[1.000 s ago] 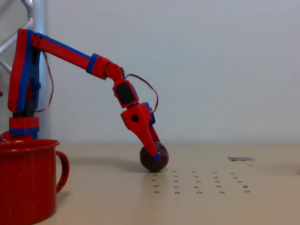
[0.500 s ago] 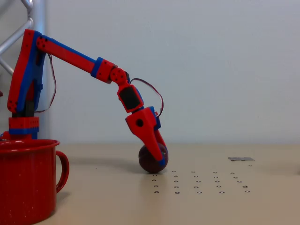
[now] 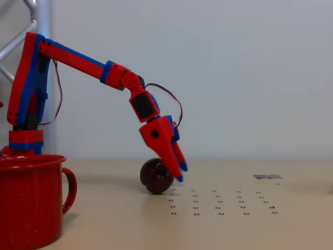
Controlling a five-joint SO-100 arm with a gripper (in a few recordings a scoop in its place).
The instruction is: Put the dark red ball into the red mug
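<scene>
**Ball on table, left of the fingertips**

We note the table [image 3: 250,229] bearing a grid of small holes [image 3: 221,203] and a small grey scrap [image 3: 267,176] far right. The red mug [image 3: 30,200] stands upright at lower left, well apart from the arm. The gripper [image 3: 179,172] points down-right; the dark red ball [image 3: 155,176] rests on the table behind its fingers, left of the tips. We cannot tell the jaws' opening.

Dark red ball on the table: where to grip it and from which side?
Grip the dark red ball across its widest middle, coming down from above. It is a smooth, glossy sphere resting free on the table, so a hold off its middle would likely squirt it away. The gripper hangs at its right side in the fixed view, tips angled down; it probably needs to shift left to centre over it.
</scene>
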